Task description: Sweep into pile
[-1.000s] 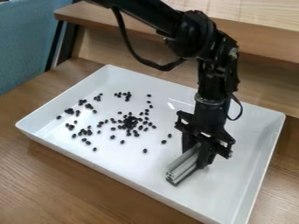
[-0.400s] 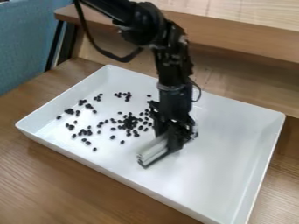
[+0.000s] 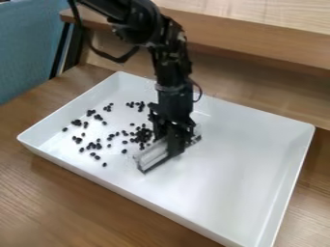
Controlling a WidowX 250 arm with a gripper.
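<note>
My gripper (image 3: 172, 144) hangs low over the middle of the white tray, shut on a pale grey bar-shaped sweeper (image 3: 152, 157) with a dark lower edge. The sweeper lies close to the tray floor, just right of the black beans (image 3: 142, 134). These beans are densest beside the gripper, and some there are hidden behind the arm and sweeper. Looser beans (image 3: 95, 145) are scattered over the tray's left half, with a small group (image 3: 140, 104) toward the back.
The white tray (image 3: 258, 120) has raised walls and stands on a brown wooden table (image 3: 51, 193). Behind it runs a raised wooden ledge (image 3: 270, 48). A blue fabric surface (image 3: 29, 48) is at the upper left.
The arm has moved left with the sweeper, from the tray's right part to its middle. A few beans that lay at the right edge of the scatter are now hidden or shifted left.
</note>
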